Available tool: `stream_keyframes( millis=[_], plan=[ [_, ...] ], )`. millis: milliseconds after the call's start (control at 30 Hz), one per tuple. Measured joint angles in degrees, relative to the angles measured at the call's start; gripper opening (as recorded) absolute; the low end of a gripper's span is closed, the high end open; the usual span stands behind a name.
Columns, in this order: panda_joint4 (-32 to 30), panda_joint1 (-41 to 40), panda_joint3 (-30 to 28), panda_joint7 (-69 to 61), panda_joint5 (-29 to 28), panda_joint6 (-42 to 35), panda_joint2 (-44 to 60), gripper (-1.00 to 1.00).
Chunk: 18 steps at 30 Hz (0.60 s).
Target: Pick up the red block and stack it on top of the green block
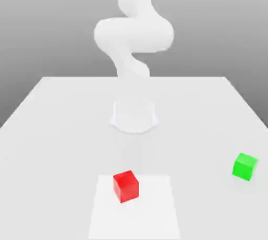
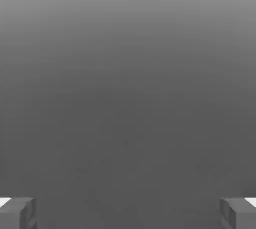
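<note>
Gripper (image 2: 128,213) fingertips (image 2: 18,213) stand at the far edges of the hand view, spread wide with nothing between them, only plain grey ground beyond. In the exterior view the white arm (image 1: 133,29) rises at the back of the pale table (image 1: 52,118), curling above its round base (image 1: 134,116). Nearer the camera, the red block (image 1: 126,185) sits on a lighter square patch (image 1: 152,213) of the tabletop. The green block (image 1: 244,166) rests well apart from it, toward the exterior view's right, slightly farther back.
</note>
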Motion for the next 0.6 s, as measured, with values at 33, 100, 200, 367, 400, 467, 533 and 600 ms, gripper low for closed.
stream_keyframes(
  millis=[33,100,200,367,400,467,533,600],
  plan=[
    [-1.4,-1.3,1.3,3.2,-0.3,1.4,2.2,0.0],
    [-4.1,-3.8,3.6,9.1,-0.9,3.9,6.3,0.0],
    [-7.9,-7.2,6.6,17.5,-1.7,7.6,12.2,0.0],
    [-14.2,-11.8,10.2,31.3,-2.9,13.6,21.9,0.0],
    [-15.4,-12.6,10.7,34.0,-3.1,14.8,23.8,0.0],
    [-18.0,-14.2,11.8,39.0,-3.0,17.2,27.6,0.0],
    [-20.5,-15.0,12.2,44.0,-2.8,19.6,31.3,0.0],
    [-23.0,-15.5,12.5,48.5,-1.8,22.0,34.9,0.0]
  ],
)
